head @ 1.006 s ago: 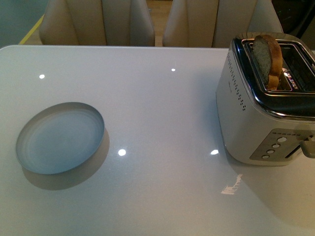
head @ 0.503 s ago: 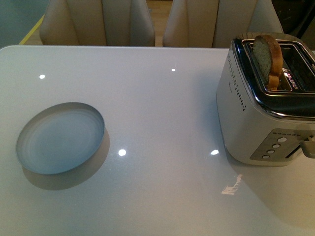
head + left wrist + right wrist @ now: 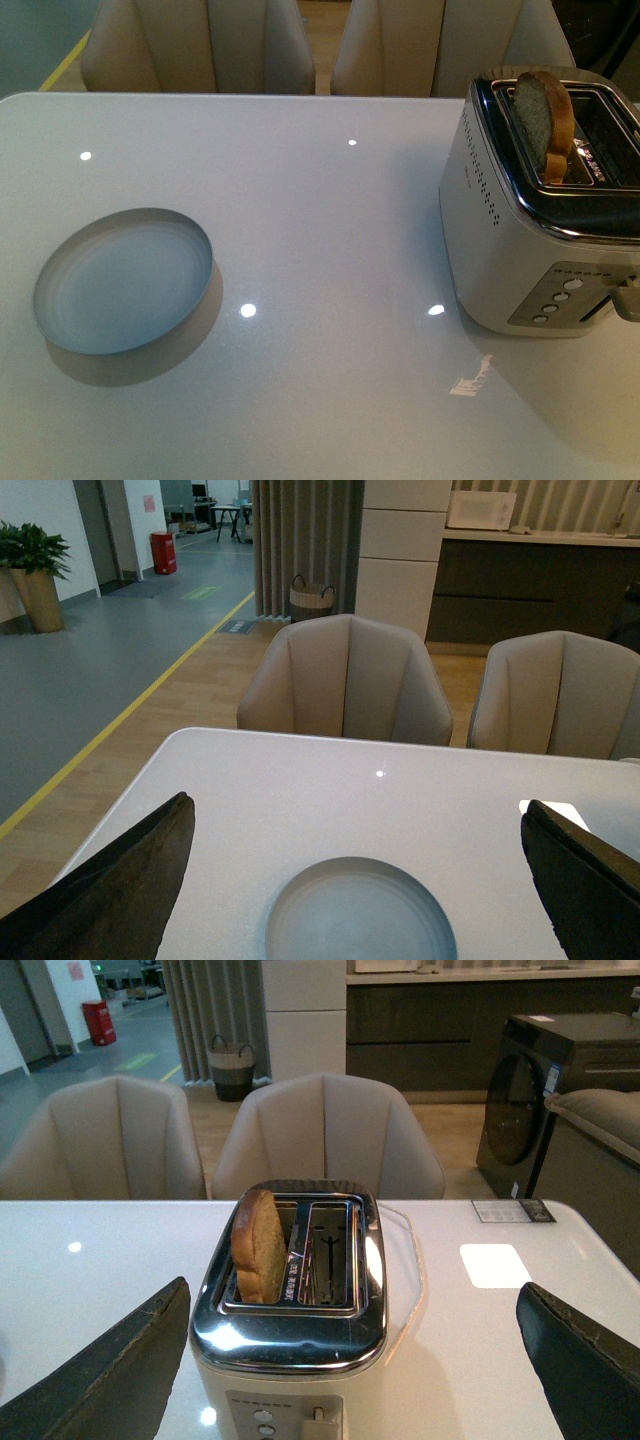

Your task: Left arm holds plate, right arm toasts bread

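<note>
Between left tool point(image 3: 355, 880) fingers, plate point(image 3: 360, 912), seemingly untouched

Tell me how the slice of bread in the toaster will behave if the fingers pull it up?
The bread stands upright in one slot of the toaster, well above the rim, so it probably lifts out easily. It looks thin and light, likely crumbly if squeezed hard. Leaning against the slot edge, it may catch slightly.
</note>
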Controlling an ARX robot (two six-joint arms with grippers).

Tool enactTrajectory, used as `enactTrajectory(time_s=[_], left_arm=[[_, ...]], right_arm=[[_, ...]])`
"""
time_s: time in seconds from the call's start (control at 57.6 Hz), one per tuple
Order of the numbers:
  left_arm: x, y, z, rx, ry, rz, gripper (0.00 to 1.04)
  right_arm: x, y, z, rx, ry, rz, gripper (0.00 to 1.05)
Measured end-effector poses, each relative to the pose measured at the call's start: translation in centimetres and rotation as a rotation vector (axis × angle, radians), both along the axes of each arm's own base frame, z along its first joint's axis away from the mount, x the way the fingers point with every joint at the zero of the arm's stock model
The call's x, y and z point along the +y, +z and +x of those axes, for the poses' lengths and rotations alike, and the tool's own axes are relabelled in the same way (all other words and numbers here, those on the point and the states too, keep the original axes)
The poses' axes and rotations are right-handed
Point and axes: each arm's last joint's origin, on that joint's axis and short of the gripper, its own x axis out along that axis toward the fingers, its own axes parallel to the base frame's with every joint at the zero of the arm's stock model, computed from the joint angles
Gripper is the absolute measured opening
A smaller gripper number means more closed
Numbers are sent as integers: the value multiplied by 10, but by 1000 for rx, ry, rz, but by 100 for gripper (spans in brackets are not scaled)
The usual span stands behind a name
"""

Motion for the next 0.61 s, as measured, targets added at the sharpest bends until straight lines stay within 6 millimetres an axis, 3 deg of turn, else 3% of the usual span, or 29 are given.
enactTrajectory(time_s=[0.607], left_arm=[[0,0,0,0,0,0,97]], right_arm=[[0,0,0,0,0,0,96]])
